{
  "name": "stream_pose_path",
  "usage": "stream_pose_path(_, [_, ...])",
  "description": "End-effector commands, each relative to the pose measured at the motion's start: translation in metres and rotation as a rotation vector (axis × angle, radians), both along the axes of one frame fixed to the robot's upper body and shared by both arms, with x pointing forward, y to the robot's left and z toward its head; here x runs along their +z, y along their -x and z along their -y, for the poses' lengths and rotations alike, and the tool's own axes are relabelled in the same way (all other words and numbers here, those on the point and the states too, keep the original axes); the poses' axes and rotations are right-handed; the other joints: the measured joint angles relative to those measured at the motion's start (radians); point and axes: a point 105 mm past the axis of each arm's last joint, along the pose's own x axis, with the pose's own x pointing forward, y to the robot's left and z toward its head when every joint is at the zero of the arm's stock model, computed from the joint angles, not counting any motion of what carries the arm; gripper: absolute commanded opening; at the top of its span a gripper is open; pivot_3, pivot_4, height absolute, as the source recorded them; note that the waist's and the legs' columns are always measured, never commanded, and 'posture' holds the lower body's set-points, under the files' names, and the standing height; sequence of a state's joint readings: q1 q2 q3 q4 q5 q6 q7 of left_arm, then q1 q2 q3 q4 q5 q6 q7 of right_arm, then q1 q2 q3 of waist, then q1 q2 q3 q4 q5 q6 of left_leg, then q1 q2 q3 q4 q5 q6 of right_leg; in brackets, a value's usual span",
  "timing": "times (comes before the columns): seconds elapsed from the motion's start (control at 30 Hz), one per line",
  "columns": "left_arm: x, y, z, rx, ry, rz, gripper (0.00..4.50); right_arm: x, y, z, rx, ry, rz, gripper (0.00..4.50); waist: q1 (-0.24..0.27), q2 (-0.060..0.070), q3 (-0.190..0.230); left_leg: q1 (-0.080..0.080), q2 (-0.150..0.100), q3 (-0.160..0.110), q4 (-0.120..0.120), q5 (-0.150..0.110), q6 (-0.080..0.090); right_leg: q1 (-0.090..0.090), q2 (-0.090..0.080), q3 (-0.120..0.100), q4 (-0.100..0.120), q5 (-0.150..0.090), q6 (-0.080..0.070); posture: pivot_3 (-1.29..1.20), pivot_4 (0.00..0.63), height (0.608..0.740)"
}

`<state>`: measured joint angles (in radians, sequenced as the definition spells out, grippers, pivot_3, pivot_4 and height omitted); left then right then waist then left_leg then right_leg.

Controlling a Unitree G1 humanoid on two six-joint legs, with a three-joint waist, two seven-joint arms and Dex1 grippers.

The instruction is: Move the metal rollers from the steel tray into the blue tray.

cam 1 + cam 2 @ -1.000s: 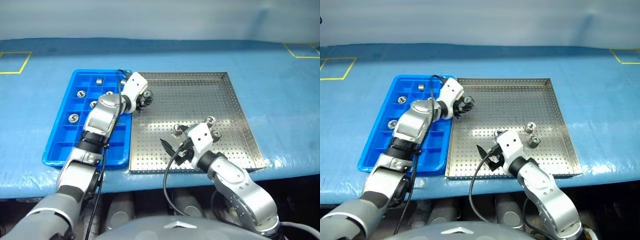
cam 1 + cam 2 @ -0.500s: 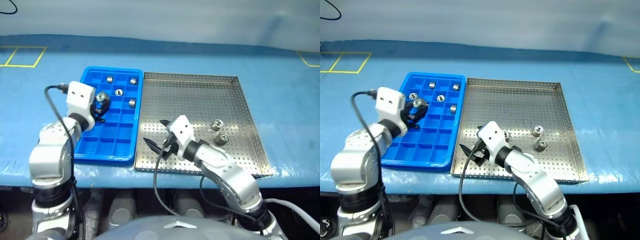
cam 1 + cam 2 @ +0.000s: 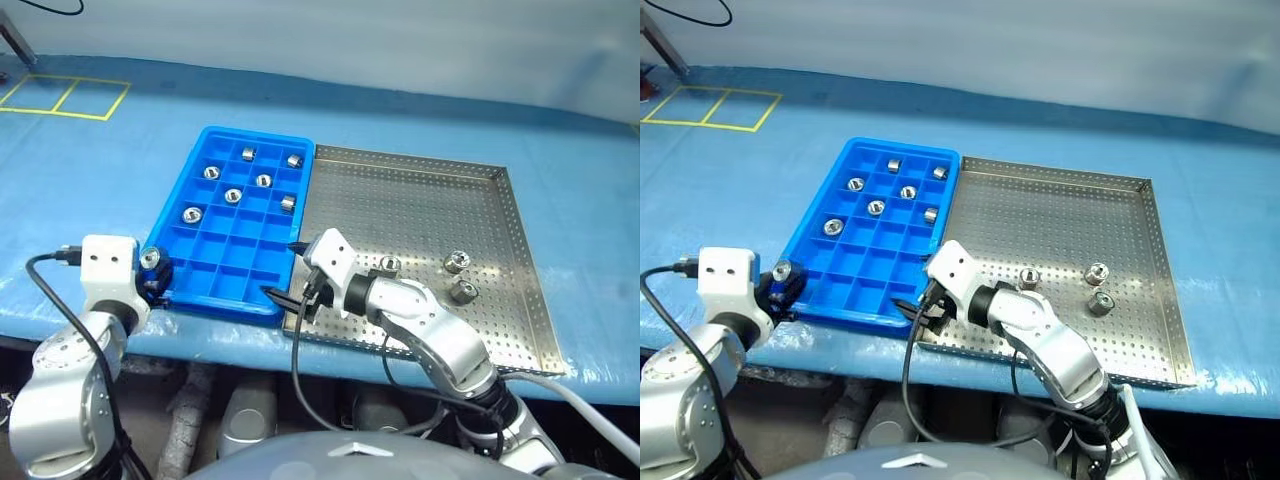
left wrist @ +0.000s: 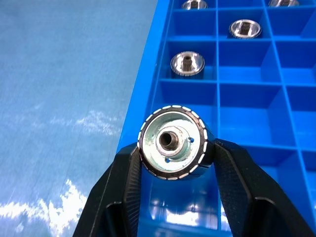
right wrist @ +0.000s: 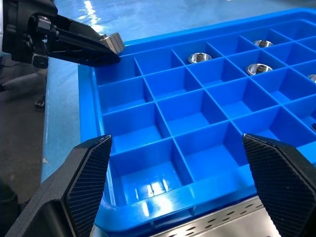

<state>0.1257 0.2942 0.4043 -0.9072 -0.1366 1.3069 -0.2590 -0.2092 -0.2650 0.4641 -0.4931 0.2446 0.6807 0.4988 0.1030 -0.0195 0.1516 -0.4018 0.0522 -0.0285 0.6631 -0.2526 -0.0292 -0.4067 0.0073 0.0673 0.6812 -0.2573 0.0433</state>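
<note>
While our left gripper (image 4: 173, 163) clamps 1 roller (image 4: 171, 142) at the blue tray's (image 3: 215, 285) lower-left edge, our right gripper (image 5: 177, 163) gapes wide over its near rim. We count 7 rollers (image 3: 233, 196) in the cells and 3 (image 3: 457, 262) on the steel tray (image 3: 420, 205) at right.
</note>
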Motion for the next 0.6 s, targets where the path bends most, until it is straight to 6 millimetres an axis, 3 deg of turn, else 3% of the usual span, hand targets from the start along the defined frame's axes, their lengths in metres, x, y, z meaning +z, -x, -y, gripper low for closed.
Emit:
stream_pose_path(0.03, [0.006, 0.000, -0.003, 0.021, -0.023, 0.024, 1.89, 0.011, 0.002, -0.004, 0.025, -0.038, 0.038, 4.50, 0.003, 0.000, 0.000, 0.001, 0.000, 0.000, 0.000, 0.000, 0.000, 0.000, 0.000, 0.000, 0.000, 0.000, 0.000, 0.35, 0.150, 0.740])
stream_pose_path(0.37, [0.006, -0.021, 0.010, -0.070, -0.020, 0.013, 1.89, 0.011, 0.002, 0.000, -0.009, -0.042, 0.042, 4.50, 0.004, 0.000, 0.000, 0.001, 0.000, 0.000, -0.002, 0.000, 0.000, 0.000, 0.000, 0.000, 0.000, 0.000, -0.001, 0.29, 0.150, 0.740])
stream_pose_path(0.6, [0.003, -0.014, 0.009, -0.112, -0.046, -0.045, 1.89, 0.009, 0.002, 0.007, -0.057, -0.041, 0.037, 4.50, -0.015, 0.000, 0.000, 0.001, 0.000, 0.001, -0.003, 0.000, 0.000, -0.001, 0.000, 0.001, -0.001, 0.000, -0.001, 0.25, 0.150, 0.740])
